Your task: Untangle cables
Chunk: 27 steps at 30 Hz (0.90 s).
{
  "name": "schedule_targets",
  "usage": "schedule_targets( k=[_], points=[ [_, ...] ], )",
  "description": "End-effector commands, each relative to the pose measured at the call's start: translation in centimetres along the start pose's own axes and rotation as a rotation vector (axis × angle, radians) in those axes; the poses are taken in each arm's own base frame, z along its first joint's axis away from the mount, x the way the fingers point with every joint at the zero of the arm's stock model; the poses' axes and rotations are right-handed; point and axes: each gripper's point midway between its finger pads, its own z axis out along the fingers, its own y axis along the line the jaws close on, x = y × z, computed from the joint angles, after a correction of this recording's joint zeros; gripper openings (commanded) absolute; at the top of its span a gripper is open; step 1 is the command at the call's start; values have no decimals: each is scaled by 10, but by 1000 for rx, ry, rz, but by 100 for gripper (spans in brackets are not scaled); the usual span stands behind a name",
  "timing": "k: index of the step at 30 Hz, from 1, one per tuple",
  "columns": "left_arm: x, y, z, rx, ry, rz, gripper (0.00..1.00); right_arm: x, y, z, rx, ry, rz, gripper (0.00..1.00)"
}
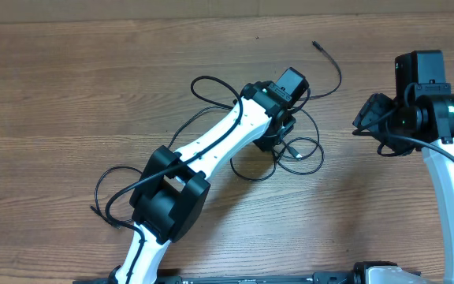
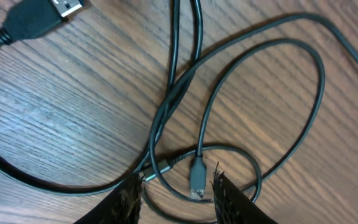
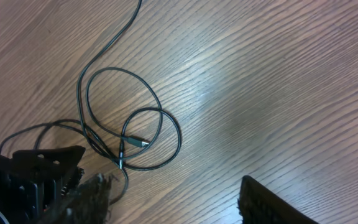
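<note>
As seen from overhead, cables (image 1: 298, 151) heaped in a loose tangle near the middle of the table (image 1: 69, 79), under and just right of the left arm's wrist. One strand running out of the heap up and to the right, ending in a far plug (image 1: 315, 44) well apart from the tangle. A further loop lying up and left of the wrist.

Left gripper (image 2: 179, 202): low over the tangle, released.
- Fingers (image 2: 129, 202) set apart, straddling crossed cords.
- Gap far wider than any cord, with nothing clamped.
- Between the fingers, a small plug (image 2: 196, 177) flat on the wood, just beside the finger at the right of the view, ringed by a flat loop.
- Finger at the left of the view right by a cord in the picture; cannot tell whether touching it or not.
- Silver plug (image 2: 55, 9) at the upper left of the left wrist view, flat on the table, well apart from the fingers.

Right gripper (image 3: 179, 205): positioned right of the tangle, clear of every cord, released.
- Fingers wide apart, with only bare wood between them.
- Ahead of them, in the right wrist view, two overlapping loops with one plug end inside.
</note>
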Motion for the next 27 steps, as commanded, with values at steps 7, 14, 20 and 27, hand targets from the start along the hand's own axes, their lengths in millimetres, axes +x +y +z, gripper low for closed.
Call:
schedule_targets(
  k=[7, 14, 20, 27],
  points=[
    [-8, 17, 10, -15, -70, -25, 39, -2, -2, -3, 4, -21, 11, 68],
    [-13, 22, 22, -7, -99, -25, 36, -2, -2, -3, 4, -21, 11, 68],
    [-10, 24, 37, 14, -99, -20, 33, -2, -2, -3, 4, -21, 11, 68],
    [-8, 41, 39, -53, -95, 76, 19, -2, -2, -3, 4, -20, 11, 68]
  ],
)
